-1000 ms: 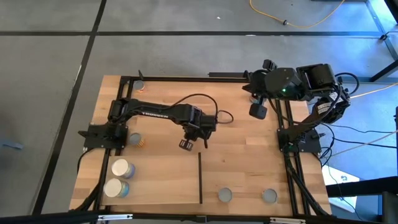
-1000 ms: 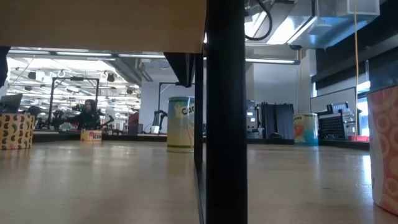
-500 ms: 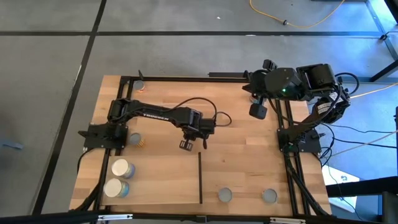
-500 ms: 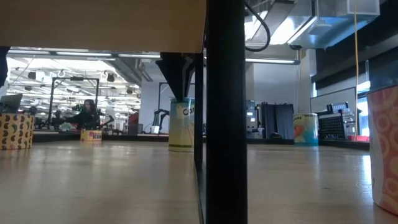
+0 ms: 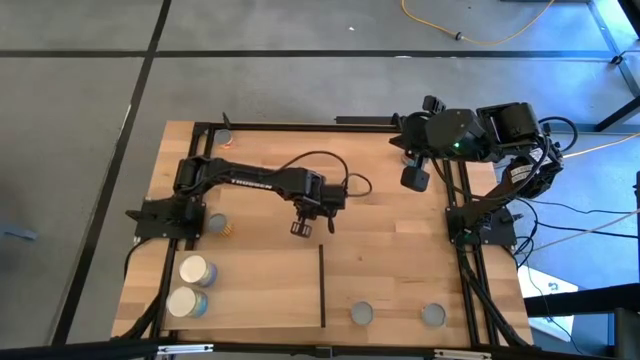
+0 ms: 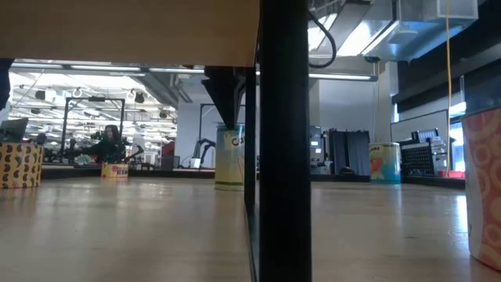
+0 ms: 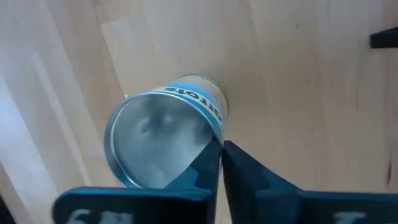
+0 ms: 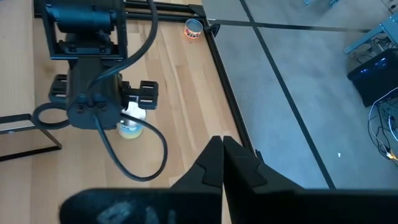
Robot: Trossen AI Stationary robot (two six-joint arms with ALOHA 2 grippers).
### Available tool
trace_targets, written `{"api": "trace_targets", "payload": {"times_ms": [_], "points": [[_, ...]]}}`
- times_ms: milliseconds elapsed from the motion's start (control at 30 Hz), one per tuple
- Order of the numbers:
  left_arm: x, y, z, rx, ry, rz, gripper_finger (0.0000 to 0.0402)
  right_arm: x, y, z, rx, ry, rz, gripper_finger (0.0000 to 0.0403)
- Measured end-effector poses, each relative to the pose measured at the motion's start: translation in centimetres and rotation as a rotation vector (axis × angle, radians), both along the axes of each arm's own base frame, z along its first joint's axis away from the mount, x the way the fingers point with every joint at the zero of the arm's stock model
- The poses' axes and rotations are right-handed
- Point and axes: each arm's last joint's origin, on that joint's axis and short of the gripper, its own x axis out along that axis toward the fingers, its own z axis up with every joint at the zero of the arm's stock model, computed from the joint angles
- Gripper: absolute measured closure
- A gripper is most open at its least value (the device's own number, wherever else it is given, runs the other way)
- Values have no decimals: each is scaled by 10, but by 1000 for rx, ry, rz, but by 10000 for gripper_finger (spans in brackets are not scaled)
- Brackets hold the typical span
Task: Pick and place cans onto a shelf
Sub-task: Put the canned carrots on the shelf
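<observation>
**High view:** The left gripper [image 5: 303, 228] hangs over the middle of the table [image 5: 400, 230], directly above a can [image 7: 163, 143] that it largely hides from above. It has edged a little toward the far side in the last second. Two cream-topped cans [image 5: 195, 268] already stand on the shelf [image 5: 260, 290], the pale panel bounded by a black strip [image 5: 322, 285]. Two grey-topped cans [image 5: 361, 314] wait on the table beyond the strip. The right gripper [image 5: 415, 178] is parked at the far right corner, well apart from the work.

**Low view:** The left gripper's dark fingers, higher a second ago, have come down to the top of the upright can, which is half hidden by a black post [image 6: 274, 141].

**Left wrist view:** The fingers, spread a second ago, are now drawn almost together at the can's grey metal rim. The can's body lies beside them, not between them. Whether they nip the rim cannot be told. This looks like the start of a pick, and so thin a hold may slip on the lift to the shelf.

**Right wrist view:** The right gripper's fingers are pressed together around nothing. The left arm stands over its can farther off.
</observation>
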Motion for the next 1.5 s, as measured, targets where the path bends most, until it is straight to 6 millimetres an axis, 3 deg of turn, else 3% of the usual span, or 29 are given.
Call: {"api": "trace_targets", "payload": {"times_ms": [367,633,900,1267,1500], "points": [[-3,6,4,-4,14,56,400,0,0,0,0,0,0,400],[-10,6,37,33,-11,138,401,0,0,0,-15,10,14,400],[-19,2,85,9,-50,227,401,0,0,0,-16,10,15,400],[-41,-35,173,-73,-271,285,401,0,0,0,-16,10,15,400],[-67,-80,191,-90,-342,261,401,0,0,0,-9,6,9,400]]}}
